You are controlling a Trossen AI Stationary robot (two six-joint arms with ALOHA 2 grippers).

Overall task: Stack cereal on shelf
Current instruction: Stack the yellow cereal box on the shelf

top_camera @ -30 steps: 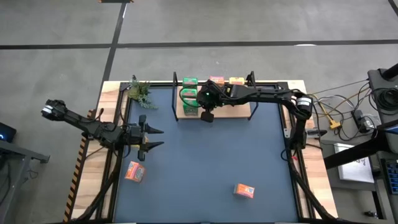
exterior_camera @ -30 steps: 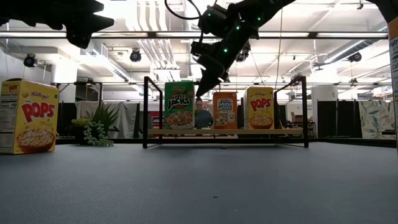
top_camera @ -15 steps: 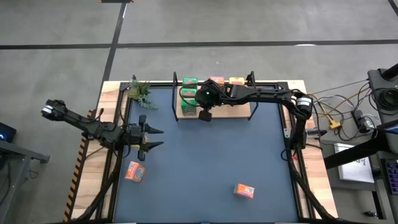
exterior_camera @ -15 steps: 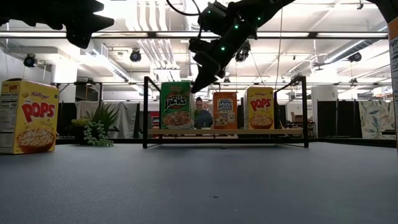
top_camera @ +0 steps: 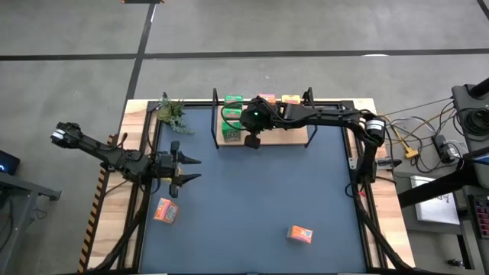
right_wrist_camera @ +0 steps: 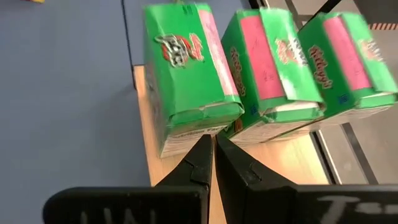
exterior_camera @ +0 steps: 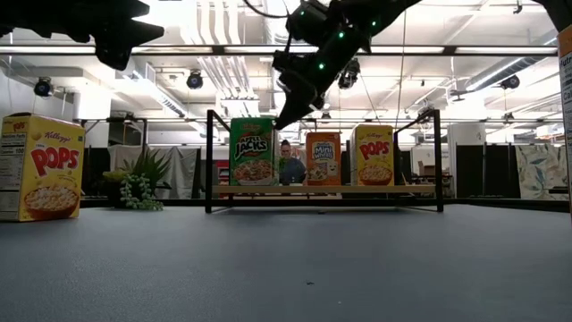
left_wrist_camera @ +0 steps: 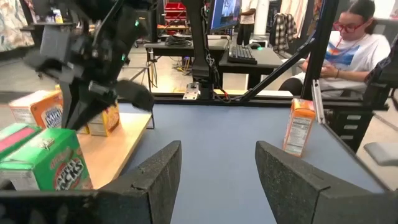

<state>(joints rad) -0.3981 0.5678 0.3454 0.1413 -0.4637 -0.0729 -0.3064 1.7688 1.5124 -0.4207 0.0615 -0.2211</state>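
High view showed the right gripper (top_camera: 254, 140) over the shelf (top_camera: 286, 136) at the table's far edge, fingers pressed together with nothing between them, just beside the front green cereal box (top_camera: 231, 133). Right wrist view showed three green boxes (right_wrist_camera: 261, 68) standing in a row on the wooden board, the closed fingertips (right_wrist_camera: 211, 155) near the closest one. The left gripper (top_camera: 188, 169) hung over the table's left side, jaws spread and empty. Two orange boxes (top_camera: 165, 210) (top_camera: 300, 234) lay on the blue mat (top_camera: 260, 198), well apart.
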